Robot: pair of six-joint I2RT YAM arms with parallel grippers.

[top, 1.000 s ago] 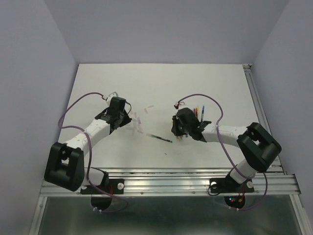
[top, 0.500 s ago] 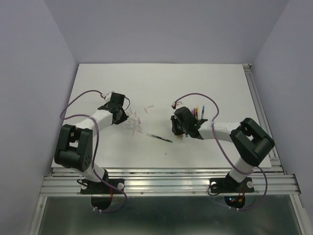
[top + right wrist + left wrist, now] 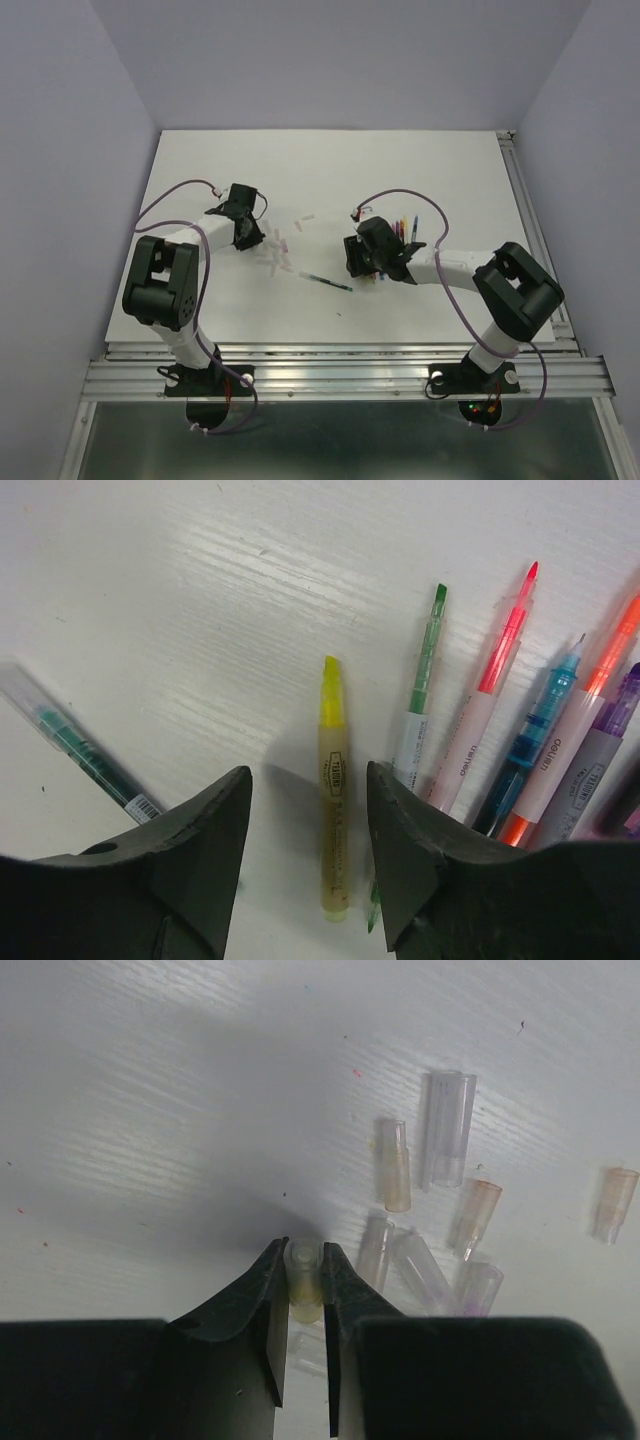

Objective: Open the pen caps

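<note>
The left gripper [image 3: 302, 1255] had come down left of the middle of the table [image 3: 400, 170], and its fingers were pinching a yellowish cap [image 3: 304, 1288] upright just above the surface. Just to the right of it lay the loose caps [image 3: 440, 1210], a small scatter of pale pink, amber and clear tubes, some touching one another. That put the held cap at the edge of the heap, so the left arm looked ready to drop it there. Further right, alone between the two arms, lay a dark green pen [image 3: 328, 283], and in the right wrist view its far end seemed to carry a clear cap, though that was hard to tell. The right gripper [image 3: 308, 773] had gone from nearly closed to spread wide within the last second, and the yellow pen [image 3: 333, 780] now lay flat on the table between its fingers, touching neither, tip bare. Beside it to the right ran the row of pens [image 3: 520, 710], green, pink, blue, orange and purple, all with tips exposed. The yellow pen was therefore done and set down with the finished ones, and the dark green pen was probably the next to be opened.
</note>
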